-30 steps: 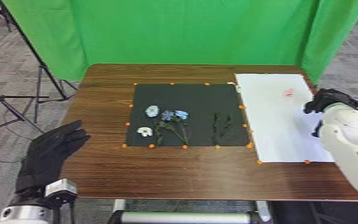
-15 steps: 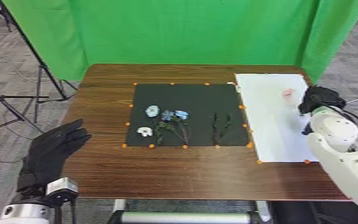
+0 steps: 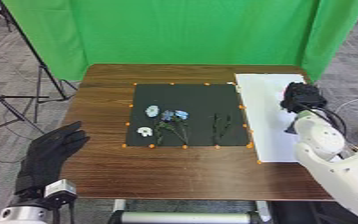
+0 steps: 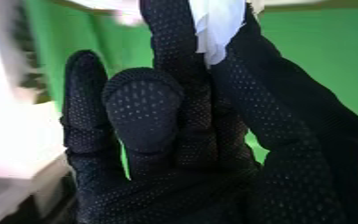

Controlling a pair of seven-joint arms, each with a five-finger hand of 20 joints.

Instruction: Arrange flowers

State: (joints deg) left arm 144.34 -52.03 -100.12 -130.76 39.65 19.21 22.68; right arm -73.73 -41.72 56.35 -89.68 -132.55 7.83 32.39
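Your right hand (image 3: 302,98) pinches a soft white piece (image 4: 216,27) between its fingers and thumb
Left of those fingers, your blue flowers (image 3: 182,115) lie on the black mat (image 3: 211,97); your left hand (image 3: 44,156) hangs loose

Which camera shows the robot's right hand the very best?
The right wrist view: the right hand looks big and close there, and you can see it pinching a white thing. The head view shows that hand small and dark above the white sheet, so its pinch is hard to make out.
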